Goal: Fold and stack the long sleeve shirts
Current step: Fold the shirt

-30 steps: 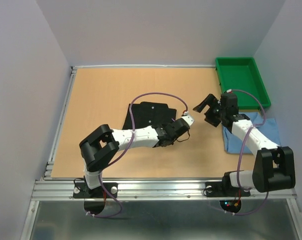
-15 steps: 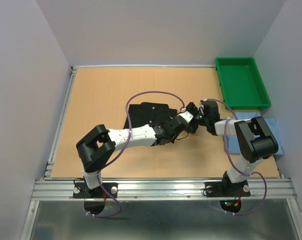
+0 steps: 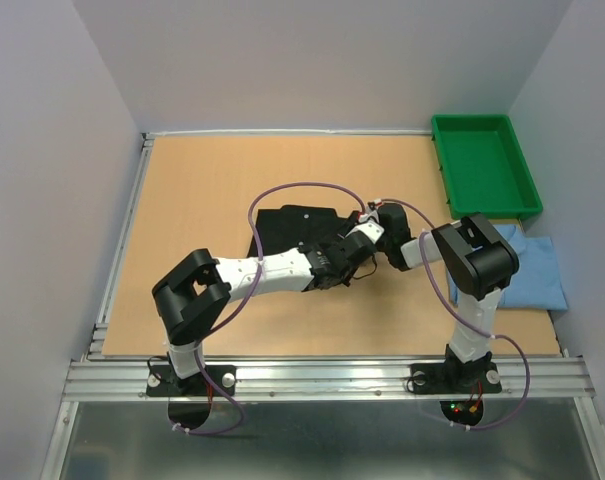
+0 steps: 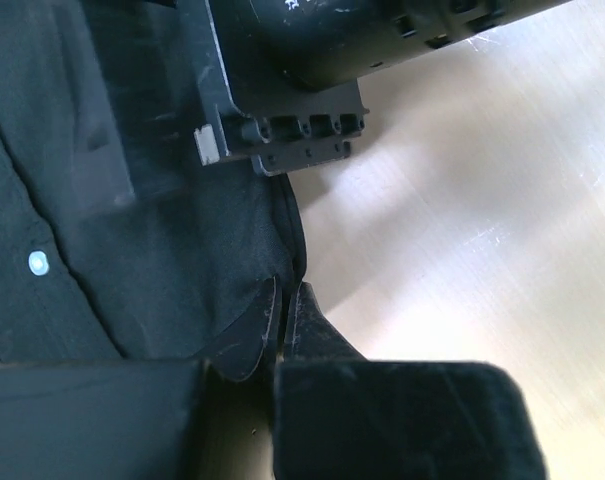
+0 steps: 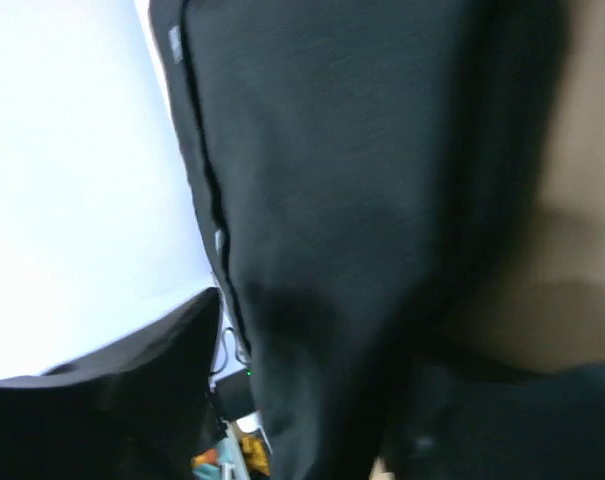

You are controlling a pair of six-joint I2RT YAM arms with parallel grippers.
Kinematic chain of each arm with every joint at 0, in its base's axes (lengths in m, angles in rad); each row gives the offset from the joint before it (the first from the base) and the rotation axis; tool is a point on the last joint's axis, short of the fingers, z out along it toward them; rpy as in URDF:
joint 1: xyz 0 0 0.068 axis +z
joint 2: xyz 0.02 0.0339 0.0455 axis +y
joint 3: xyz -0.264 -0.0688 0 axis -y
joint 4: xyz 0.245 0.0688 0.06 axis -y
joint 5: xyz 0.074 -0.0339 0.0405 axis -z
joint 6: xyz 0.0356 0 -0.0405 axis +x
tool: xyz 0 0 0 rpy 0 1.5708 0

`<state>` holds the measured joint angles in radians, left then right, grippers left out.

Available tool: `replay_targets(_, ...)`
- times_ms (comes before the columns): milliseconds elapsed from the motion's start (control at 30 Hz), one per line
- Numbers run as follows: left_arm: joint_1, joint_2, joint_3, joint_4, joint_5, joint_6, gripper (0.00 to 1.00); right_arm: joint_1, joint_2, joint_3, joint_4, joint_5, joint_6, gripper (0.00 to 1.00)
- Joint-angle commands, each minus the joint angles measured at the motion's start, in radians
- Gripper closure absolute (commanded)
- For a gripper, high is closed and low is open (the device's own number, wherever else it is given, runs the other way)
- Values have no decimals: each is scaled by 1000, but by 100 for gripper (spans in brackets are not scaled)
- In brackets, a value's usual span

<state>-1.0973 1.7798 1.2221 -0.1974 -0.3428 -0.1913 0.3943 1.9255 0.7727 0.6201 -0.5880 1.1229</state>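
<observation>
**Both arms meet at the black shirt**

We see the black shirt (image 3: 287, 228) lying mid-surface (image 3: 212, 190), with both arms reaching to its right edge. The left fingers (image 4: 320, 335) are closed on that edge, pinching the cloth. The right fingers (image 5: 102, 410) sit against black cloth; we cannot tell whether they grip it. The light blue shirt (image 3: 537, 275) lies at the surface's right edge, near the green tray (image 3: 472, 119) in the far right corner.

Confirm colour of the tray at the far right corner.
Plain green tray; clearest in the top external view.
</observation>
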Motion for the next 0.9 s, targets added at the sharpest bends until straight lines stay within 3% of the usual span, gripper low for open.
replay_targets(0, 2, -68, 10, -25, -47, -62, 93, 8, 72, 40, -19, 59, -38, 45)
replay_targets(33, 4, -72, 5, -31, -59, -80, 89, 8, 87, 46, -19, 59, -44, 56)
replay_targets(100, 13, -82, -4, -43, -96, -102, 80, 8, 96, 54, -20, 59, -70, 67)
replay_targets(167, 33, -117, -22, -60, -131, -117, 49, 8, 101, 53, -20, 60, -92, 92)
replay_targets(200, 40, -117, -22, -68, -145, -122, 49, 8, 101, 53, -20, 62, -97, 97)
replay_targets(233, 62, -143, -32, -82, -157, -126, 35, 9, 98, 47, -20, 62, -103, 100)
replay_targets(400, 193, -297, -111, -80, -144, -100, 1, 6, 57, 36, -65, 65, -187, 99)
replay_targets(567, 405, -479, -205, -22, -113, -36, 1, 6, 12, 106, -255, 132, -375, 99)
replay_targets(667, 601, -574, -262, 13, -53, -5, 1, -5, -17, 161, -384, 157, -490, 99)
replay_targets(700, 691, -611, -291, 22, -42, -14, 1, -15, -25, 172, -410, 159, -515, 99)
replay_targets(867, 842, -689, -407, 113, -21, -146, 1, -34, -100, 298, -690, 259, -762, 99)
